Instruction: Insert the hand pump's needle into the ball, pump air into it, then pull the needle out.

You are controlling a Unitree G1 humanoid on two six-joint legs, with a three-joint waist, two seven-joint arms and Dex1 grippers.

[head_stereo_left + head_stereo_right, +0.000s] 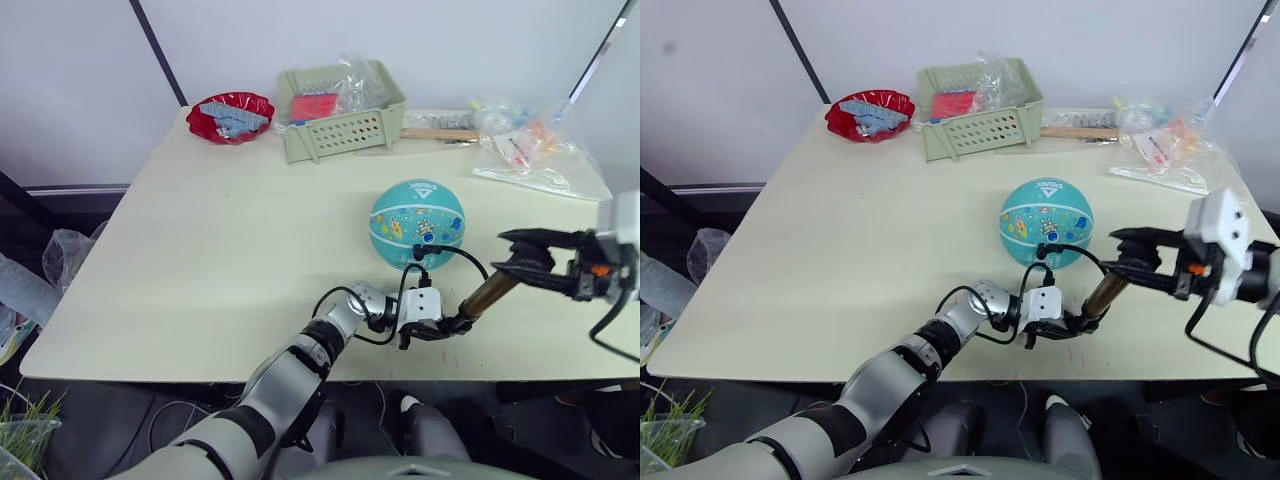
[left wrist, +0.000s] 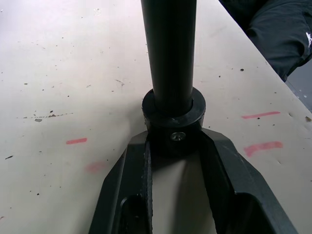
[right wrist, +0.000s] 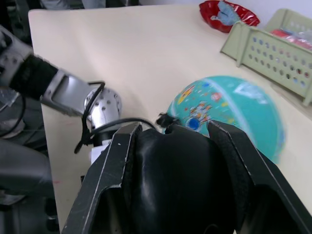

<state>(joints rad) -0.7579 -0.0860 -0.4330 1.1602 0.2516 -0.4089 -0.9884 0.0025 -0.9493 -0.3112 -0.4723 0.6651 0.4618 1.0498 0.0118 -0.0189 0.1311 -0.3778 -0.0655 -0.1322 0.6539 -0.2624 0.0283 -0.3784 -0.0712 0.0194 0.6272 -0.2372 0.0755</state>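
Two claws share the hand pump (image 1: 488, 294) near the front edge of the surface (image 1: 200, 260), toward its right side. The left claw (image 1: 447, 326) pinches the pump's lower black end cap — in the left wrist view its fingers (image 2: 134, 180) press on either side of the black collar, with the pump's shaft rising away between them. The right claw (image 1: 522, 255) grips the pump's upper black end; in the right wrist view its fingers (image 3: 109, 170) are spread only as far as the black handle wedged between them. The bronze-gold cylinder slants between the two claws, its lower end toward the front edge, its upper end tilted to the right.

From the lower end the thin black hose (image 1: 455, 250) loops up and over to the ball (image 1: 417, 222), a teal ball with cartoon prints and a white triangle logo that sits on the surface just behind the pump, right of centre. The needle (image 1: 423, 252) with its small black fitting meets the ball's near side; whether the pin is inside cannot be told.

Along the back edge stand a red bowl (image 1: 230, 117), a pale green basket (image 1: 345, 125) holding packets, and a wooden stick (image 1: 440, 133) — with clear plastic bags (image 1: 530, 150) toward the back right corner.
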